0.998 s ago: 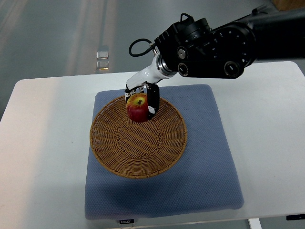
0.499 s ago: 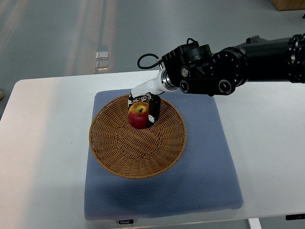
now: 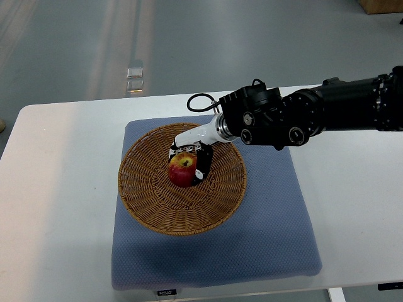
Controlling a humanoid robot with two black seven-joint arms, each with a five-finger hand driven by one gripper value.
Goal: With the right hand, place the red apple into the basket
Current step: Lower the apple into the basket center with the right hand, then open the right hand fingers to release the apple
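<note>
A red apple (image 3: 181,171) with a yellow patch by its stem is in the middle of the round wicker basket (image 3: 157,207). My right hand (image 3: 189,161) comes in from the right on a black arm (image 3: 315,116). Its fingers are curled around the apple from the far and right sides. The apple is low inside the basket; I cannot tell whether it rests on the weave. The left arm is out of view.
The basket sits on a blue-grey mat (image 3: 277,214) on a white table (image 3: 56,189). The table's front edge runs just below the mat. Grey floor lies beyond the far edge.
My right hand has carried the apple almost straight down into the basket. The arm has lowered with it.
</note>
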